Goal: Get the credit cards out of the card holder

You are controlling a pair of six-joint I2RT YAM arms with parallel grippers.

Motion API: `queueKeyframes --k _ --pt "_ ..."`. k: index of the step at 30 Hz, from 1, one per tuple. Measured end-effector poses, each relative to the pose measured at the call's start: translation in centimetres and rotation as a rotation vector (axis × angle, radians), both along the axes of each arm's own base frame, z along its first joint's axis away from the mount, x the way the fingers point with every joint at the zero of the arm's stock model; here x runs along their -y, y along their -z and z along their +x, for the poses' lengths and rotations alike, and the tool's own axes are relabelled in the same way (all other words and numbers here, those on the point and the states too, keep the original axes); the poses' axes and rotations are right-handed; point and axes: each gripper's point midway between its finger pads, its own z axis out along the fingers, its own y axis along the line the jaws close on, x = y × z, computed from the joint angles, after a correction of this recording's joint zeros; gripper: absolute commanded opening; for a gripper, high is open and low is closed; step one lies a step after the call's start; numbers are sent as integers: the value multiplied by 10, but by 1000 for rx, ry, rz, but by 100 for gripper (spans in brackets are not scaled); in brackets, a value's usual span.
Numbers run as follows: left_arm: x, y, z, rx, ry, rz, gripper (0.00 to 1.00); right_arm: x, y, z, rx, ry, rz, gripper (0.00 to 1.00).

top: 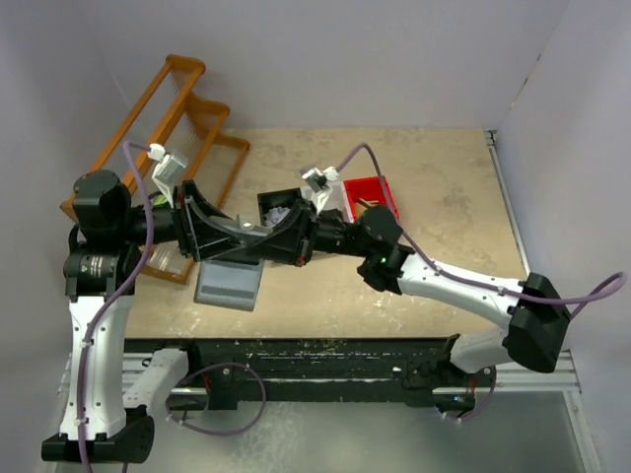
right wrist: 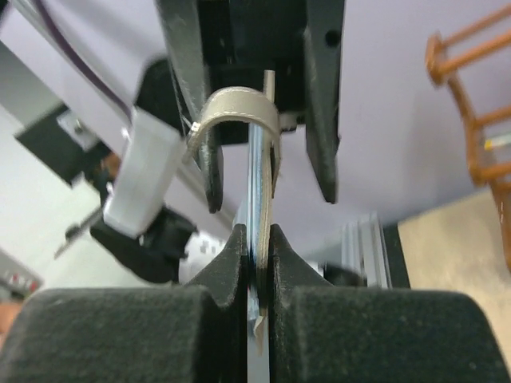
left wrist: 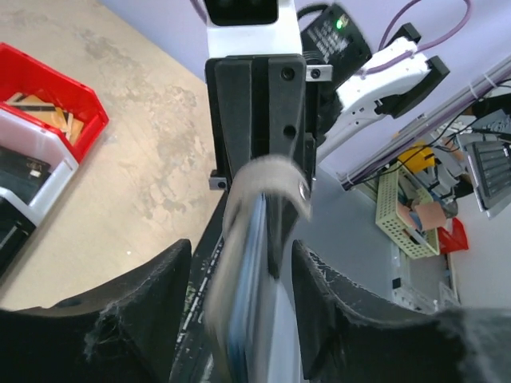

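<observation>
**Desk:** What's your tally on the table?

**Operator:** I count one card holder (top: 229, 284), one orange wooden rack (top: 163, 118) and three small bins: one red bin (top: 375, 189), one white bin (top: 337, 202), one black bin (top: 279, 209).

**Desk:** And the credit cards (right wrist: 255, 171)?

**Operator:** I can't give a number. From the right wrist I only get thin edges packed together.

**Desk:** Arms?

**Operator:** Two: the left arm (top: 99, 325) and the right arm (top: 463, 286).
</observation>
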Motion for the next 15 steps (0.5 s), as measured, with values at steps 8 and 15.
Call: queueKeyframes --k 8,15 --pt "-3 28 5 69 113 107 54 -10 18 -10 120 -127 -440 0" --pt "-4 62 1 -10 202 109 38 -7 54 -3 162 -172 -676 0"
